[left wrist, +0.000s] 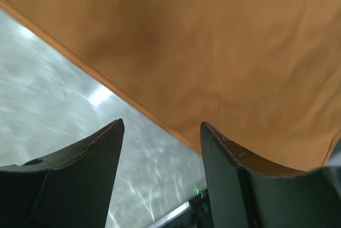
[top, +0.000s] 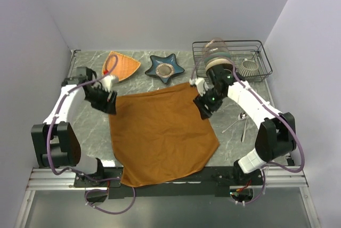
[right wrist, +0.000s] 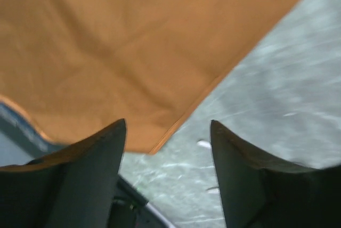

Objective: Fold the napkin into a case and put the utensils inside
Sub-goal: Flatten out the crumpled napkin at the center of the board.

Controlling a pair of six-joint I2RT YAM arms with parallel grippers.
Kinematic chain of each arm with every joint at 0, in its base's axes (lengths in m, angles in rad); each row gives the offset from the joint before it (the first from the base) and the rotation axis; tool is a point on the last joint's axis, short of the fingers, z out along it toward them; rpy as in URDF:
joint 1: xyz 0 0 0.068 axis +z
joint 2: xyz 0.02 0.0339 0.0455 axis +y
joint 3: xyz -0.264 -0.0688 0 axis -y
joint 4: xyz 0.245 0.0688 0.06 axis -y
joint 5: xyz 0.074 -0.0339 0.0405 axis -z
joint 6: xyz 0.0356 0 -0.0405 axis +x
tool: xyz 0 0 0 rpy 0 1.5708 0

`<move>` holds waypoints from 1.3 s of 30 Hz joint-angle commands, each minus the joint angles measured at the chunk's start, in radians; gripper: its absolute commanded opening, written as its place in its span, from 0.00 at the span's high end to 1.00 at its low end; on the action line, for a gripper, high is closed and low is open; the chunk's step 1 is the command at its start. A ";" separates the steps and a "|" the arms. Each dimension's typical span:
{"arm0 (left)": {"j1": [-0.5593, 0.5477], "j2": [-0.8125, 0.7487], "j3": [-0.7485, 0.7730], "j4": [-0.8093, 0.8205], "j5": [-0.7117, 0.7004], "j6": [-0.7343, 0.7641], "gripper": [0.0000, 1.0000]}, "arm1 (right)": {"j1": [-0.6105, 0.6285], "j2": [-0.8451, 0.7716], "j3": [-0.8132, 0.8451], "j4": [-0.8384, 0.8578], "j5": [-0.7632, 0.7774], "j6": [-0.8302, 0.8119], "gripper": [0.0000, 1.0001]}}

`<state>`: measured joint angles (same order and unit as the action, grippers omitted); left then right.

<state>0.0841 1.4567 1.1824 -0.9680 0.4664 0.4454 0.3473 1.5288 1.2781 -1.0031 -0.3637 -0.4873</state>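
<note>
The rust-orange napkin (top: 162, 132) lies spread flat on the marble table, its near corner hanging over the front edge. My left gripper (top: 109, 106) is open and empty, low over the napkin's far left corner. In the left wrist view the napkin (left wrist: 213, 52) and its hem run just ahead of the open gripper (left wrist: 162, 127). My right gripper (top: 204, 111) is open and empty at the napkin's right edge. In the right wrist view the napkin (right wrist: 133, 41) ends in a corner between the tips of the open gripper (right wrist: 168, 124). Two silver utensils (top: 240, 122) lie on the table to the right of the napkin.
A wire rack (top: 265, 60) stands at the back right, holding upright dishes and a small cup (top: 249, 67). A dark blue star-shaped dish (top: 165, 69) and a light orange woven triangular plate (top: 122, 65) lie behind the napkin.
</note>
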 commanded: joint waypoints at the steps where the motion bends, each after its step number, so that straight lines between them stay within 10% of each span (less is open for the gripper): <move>1: -0.069 -0.007 -0.110 -0.020 -0.070 0.107 0.38 | 0.013 -0.010 -0.104 -0.022 -0.047 -0.025 0.36; 12: -0.107 0.332 -0.009 0.137 -0.259 -0.019 0.78 | 0.062 0.220 -0.120 0.147 0.025 0.055 0.59; 23: -0.047 0.594 0.278 0.158 -0.304 -0.102 0.88 | 0.059 0.484 0.208 0.216 0.105 0.133 0.62; 33: -0.040 0.168 0.140 0.049 -0.028 0.098 0.38 | 0.018 -0.016 -0.165 -0.001 -0.119 0.034 0.30; 39: -0.053 0.025 0.031 -0.001 0.031 0.162 0.32 | 0.028 -0.206 -0.289 0.034 -0.020 -0.120 0.19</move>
<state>0.0414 1.5276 1.2705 -0.9161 0.4118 0.5301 0.3618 1.3514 1.0183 -0.9874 -0.4259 -0.4732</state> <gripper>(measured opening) 0.673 0.805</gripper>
